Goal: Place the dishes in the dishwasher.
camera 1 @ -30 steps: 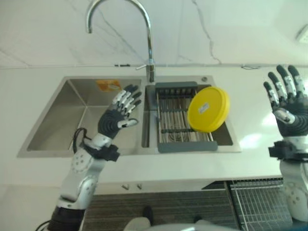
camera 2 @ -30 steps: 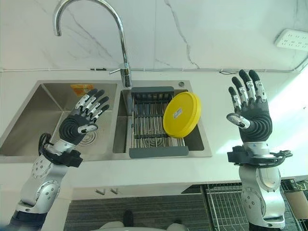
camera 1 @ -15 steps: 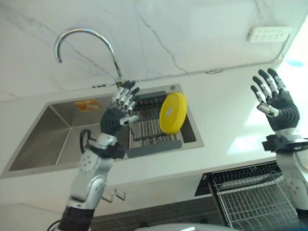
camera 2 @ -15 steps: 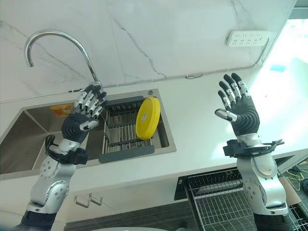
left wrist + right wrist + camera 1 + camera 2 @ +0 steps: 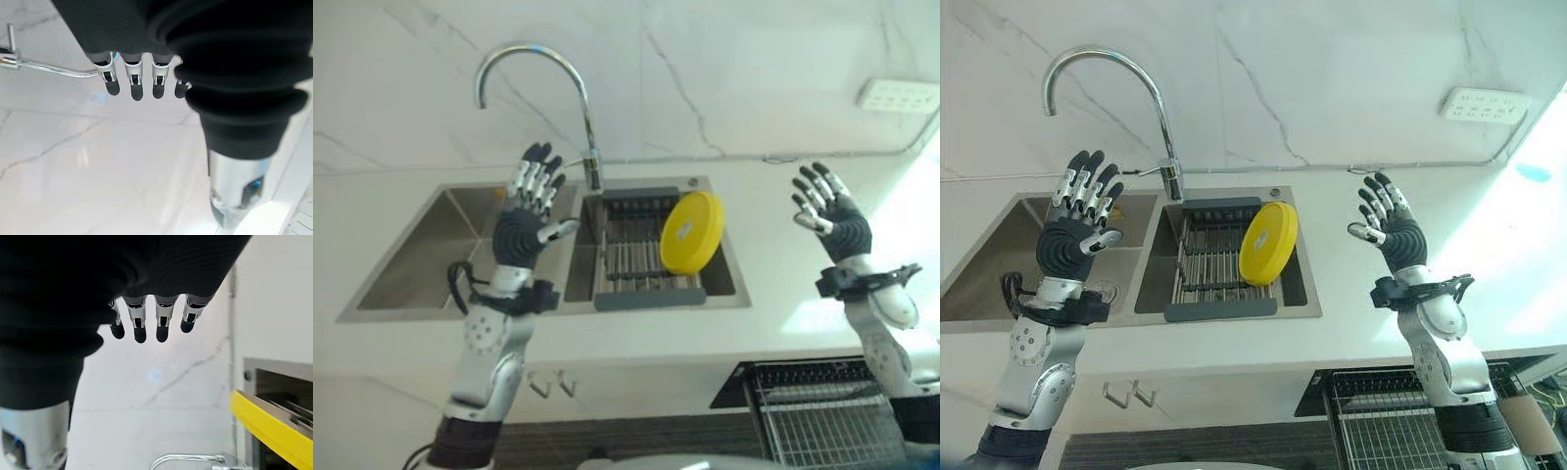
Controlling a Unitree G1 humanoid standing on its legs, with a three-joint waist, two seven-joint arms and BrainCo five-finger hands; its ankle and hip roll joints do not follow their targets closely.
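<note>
A yellow round plate point(image 5: 691, 232) stands on edge in the grey drying rack point(image 5: 643, 264) set in the right basin of the steel sink point(image 5: 431, 255). My left hand point(image 5: 522, 223) is raised above the left basin, fingers straight and spread, holding nothing. My right hand point(image 5: 834, 215) is raised over the white counter to the right of the sink, also open and empty. The plate's yellow rim point(image 5: 271, 430) shows in the right wrist view beyond my fingers point(image 5: 139, 326). The dishwasher's wire rack point(image 5: 827, 421) lies pulled out at the lower right.
A tall curved chrome faucet point(image 5: 556, 93) rises behind the sink, between the basins. A marble wall backs the white counter point(image 5: 773, 294), with a white socket strip point(image 5: 898, 95) at the upper right. Two hooks point(image 5: 1131, 395) hang under the counter edge.
The camera has swung, shifting the whole scene. My left hand has risen. My right hand has lowered toward the sink. The plate stays in the rack.
</note>
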